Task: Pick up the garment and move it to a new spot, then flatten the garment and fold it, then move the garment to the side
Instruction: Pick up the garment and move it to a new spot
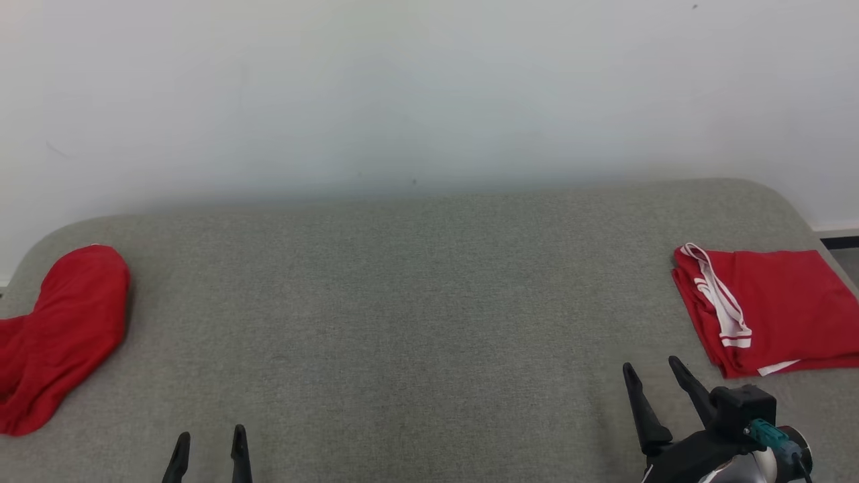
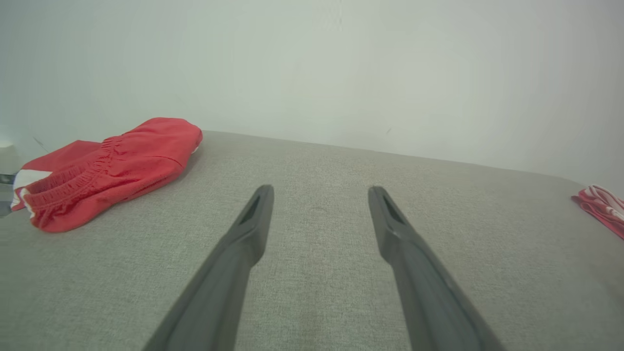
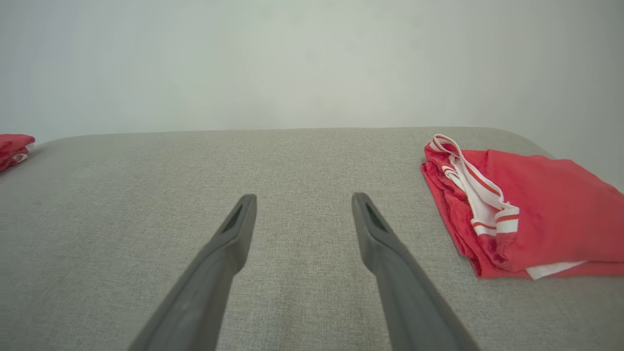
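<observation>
A red garment lies crumpled at the left end of the grey padded surface, its elastic waistband showing in the left wrist view. A second red garment with white striped trim lies folded flat at the right end, clear in the right wrist view. My left gripper stands open at the near edge, well right of the crumpled garment, with nothing between its fingers. My right gripper is open too, just left of and nearer than the folded garment, holding nothing.
A pale wall rises directly behind the padded surface. The surface has rounded far corners, and a strip of floor with dark skirting shows past its right end. Bare grey fabric stretches between the two garments.
</observation>
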Robot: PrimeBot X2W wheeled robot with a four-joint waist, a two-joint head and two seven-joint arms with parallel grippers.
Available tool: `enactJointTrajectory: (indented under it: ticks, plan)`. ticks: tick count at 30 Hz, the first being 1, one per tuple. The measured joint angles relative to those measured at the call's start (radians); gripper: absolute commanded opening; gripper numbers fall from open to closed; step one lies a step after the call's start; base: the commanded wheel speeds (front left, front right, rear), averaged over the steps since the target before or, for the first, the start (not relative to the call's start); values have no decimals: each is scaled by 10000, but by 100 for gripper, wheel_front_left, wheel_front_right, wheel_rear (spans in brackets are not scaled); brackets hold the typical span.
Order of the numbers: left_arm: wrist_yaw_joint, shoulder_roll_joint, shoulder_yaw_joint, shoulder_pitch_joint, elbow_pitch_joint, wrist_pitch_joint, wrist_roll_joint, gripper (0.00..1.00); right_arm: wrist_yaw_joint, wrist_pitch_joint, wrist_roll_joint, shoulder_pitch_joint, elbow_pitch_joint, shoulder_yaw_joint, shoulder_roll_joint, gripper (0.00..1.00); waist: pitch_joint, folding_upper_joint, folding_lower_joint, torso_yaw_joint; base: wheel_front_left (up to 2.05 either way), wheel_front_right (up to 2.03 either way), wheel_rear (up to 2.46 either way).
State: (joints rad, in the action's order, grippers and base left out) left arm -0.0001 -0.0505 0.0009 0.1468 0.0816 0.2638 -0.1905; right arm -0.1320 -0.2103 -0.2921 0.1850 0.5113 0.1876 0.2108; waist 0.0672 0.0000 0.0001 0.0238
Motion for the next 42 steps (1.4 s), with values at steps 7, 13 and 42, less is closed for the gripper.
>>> enactJointTrajectory:
  ticks: [7,13,42]
  plan:
    - [-6,-2,113,-12,-44,2,94,100,0,-31,-84,-42,38,134,-96,100,40,0,0,-649,0,0,0]
    - [-159,-8,453,21,6,2,238,100,0,-90,-100,-131,138,336,-395,100,114,0,0,-1496,0,0,0]
    - [-408,-33,1630,424,-10,0,479,100,0,-453,-196,110,493,1415,-675,100,465,0,-1,-4428,0,0,0]
